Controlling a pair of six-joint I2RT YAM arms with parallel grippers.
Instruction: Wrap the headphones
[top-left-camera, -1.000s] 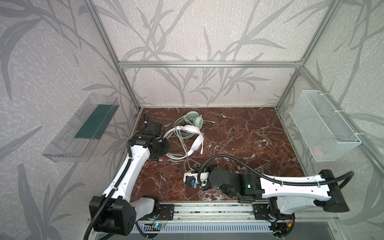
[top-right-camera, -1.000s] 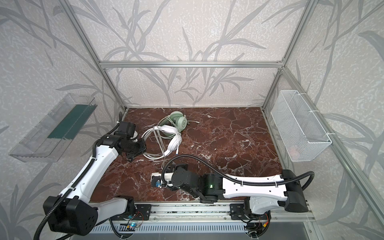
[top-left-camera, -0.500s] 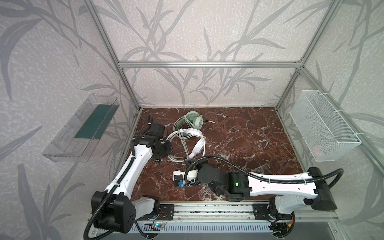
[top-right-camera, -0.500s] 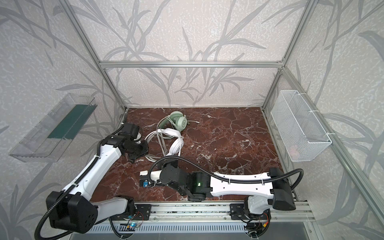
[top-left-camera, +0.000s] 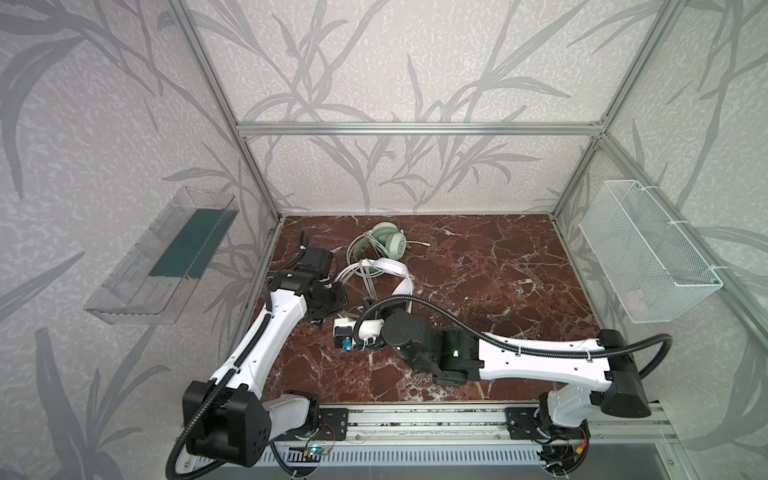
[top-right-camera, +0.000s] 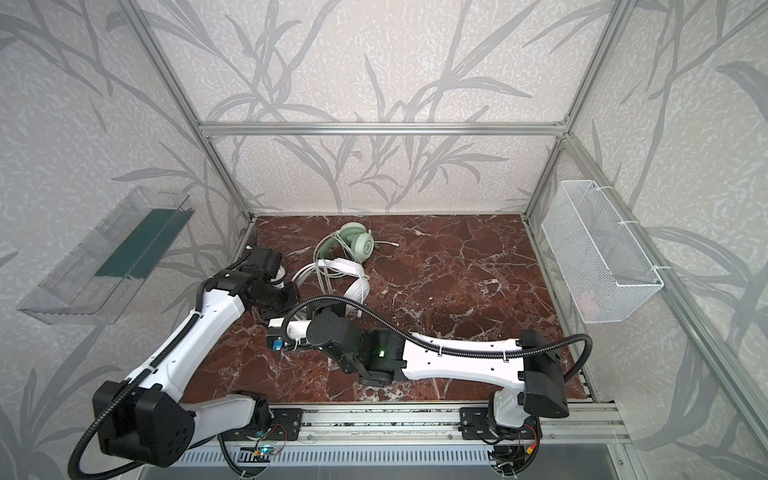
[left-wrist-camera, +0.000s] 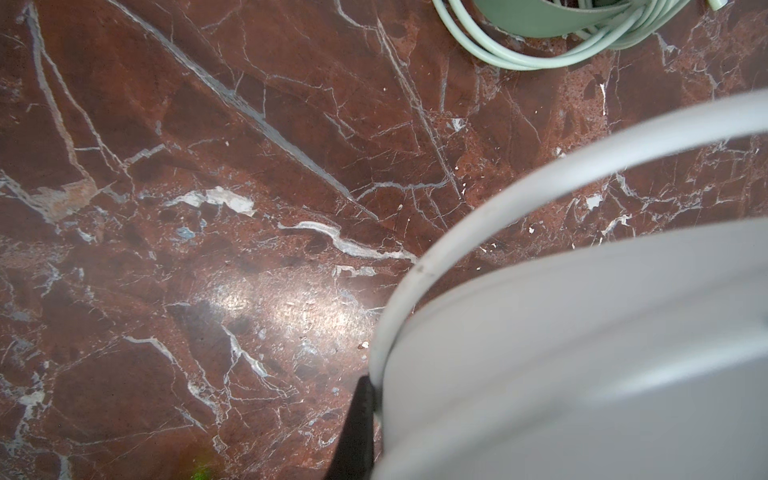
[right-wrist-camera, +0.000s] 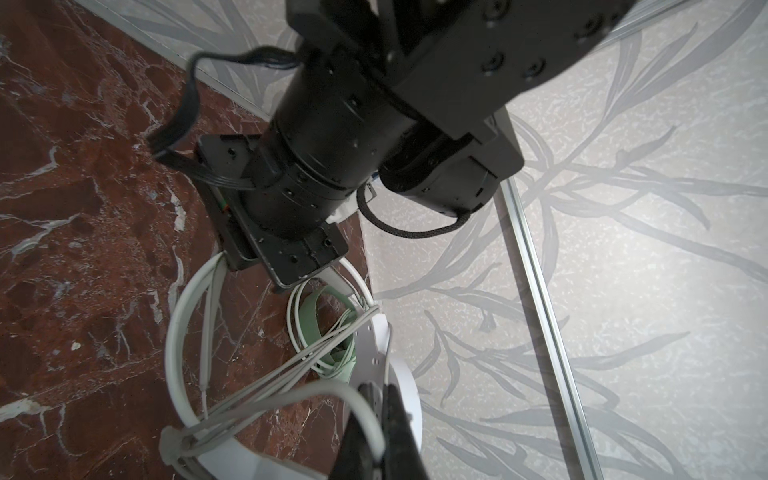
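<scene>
While the right gripper (right-wrist-camera: 376, 432) pinches the cable (right-wrist-camera: 266, 399) of the white headset (top-left-camera: 390, 266), the closed left gripper (right-wrist-camera: 291, 274) sits against it; the green headset (top-left-camera: 388, 241) lies behind.

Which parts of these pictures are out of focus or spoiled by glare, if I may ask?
Left wrist view: the white headset looms close and blurred, the marble table is sharp but carries a bright glare patch. Right wrist view: the right pincer and the cable it pinches are soft; the farther cable loops are crisper. Both top views: evenly lit, sharp, no strong glare.
</scene>
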